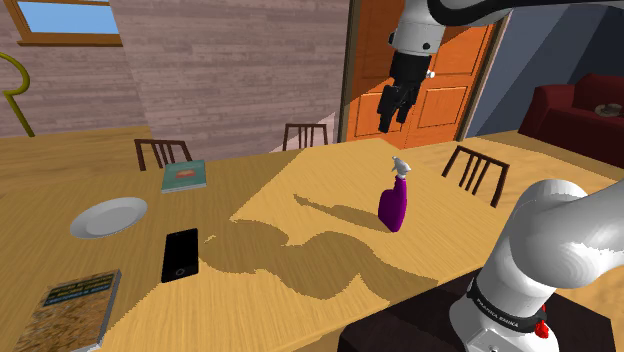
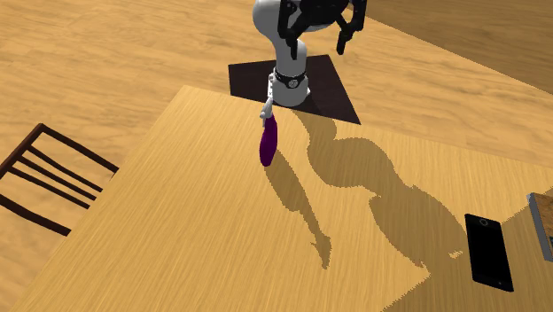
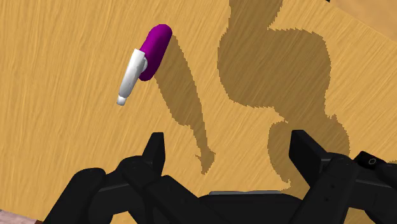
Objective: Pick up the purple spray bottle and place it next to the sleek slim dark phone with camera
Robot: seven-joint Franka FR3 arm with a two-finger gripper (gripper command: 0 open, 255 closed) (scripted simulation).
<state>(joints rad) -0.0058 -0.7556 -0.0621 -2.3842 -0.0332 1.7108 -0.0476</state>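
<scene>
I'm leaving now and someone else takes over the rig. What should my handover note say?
Gripper: open, empty, high above the table, not down at the bottle.
Bottle: upright on the table, on the side near the stand, untouched.
Phone: flat on the table, far from the bottle, beside a plate.
Done: nothing.
Left: descend, grasp the bottle, carry it across, set it next to the phone.

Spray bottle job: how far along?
Done: nothing. The purple spray bottle stands upright on the table, well apart from the dark phone. In hand: the claw hangs open and empty above the table, touching nothing. Left: descend, grasp the bottle, carry it beside the phone.
</scene>
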